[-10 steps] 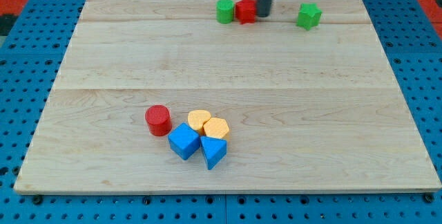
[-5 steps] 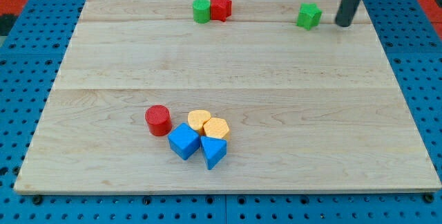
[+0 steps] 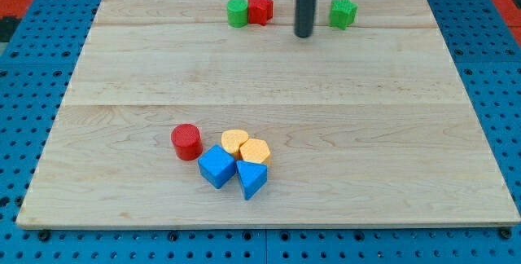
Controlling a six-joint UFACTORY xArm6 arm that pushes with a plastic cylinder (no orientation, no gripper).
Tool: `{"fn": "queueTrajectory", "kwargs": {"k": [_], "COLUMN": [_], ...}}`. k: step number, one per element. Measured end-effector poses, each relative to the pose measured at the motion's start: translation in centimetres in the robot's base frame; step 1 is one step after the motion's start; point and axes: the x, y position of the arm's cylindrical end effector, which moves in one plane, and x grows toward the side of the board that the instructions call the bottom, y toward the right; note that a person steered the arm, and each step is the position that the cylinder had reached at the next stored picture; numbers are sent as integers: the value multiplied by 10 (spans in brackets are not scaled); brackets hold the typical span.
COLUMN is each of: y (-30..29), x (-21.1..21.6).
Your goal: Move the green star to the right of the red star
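Observation:
The green star [image 3: 343, 13] lies near the view's top, right of centre, on the wooden board [image 3: 269, 77]. The red star [image 3: 260, 9] lies further left along the top, touching a green cylinder [image 3: 237, 12] on its left. My tip [image 3: 304, 34] is between the two stars, a little below their line, touching neither. The rod rises straight up out of the view's top.
A cluster lies at the lower left of centre: a red cylinder [image 3: 186, 142], two yellow blocks [image 3: 235, 142] [image 3: 256, 151], a blue cube [image 3: 216, 166] and a blue triangular block [image 3: 251, 179]. Blue pegboard [image 3: 32, 93] surrounds the board.
My tip swung from beside the red star out to the far right of the green star, then back left to between the stars. The green star shifted left; the red star and green cylinder moved left earlier.

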Motion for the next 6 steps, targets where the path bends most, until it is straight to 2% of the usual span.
{"fn": "queueTrajectory", "kwargs": {"k": [1, 2, 3, 4, 5, 6], "y": [77, 100, 89, -8, -35, -35], "x": [-6, -32, -52, -56, -56, -56]}}
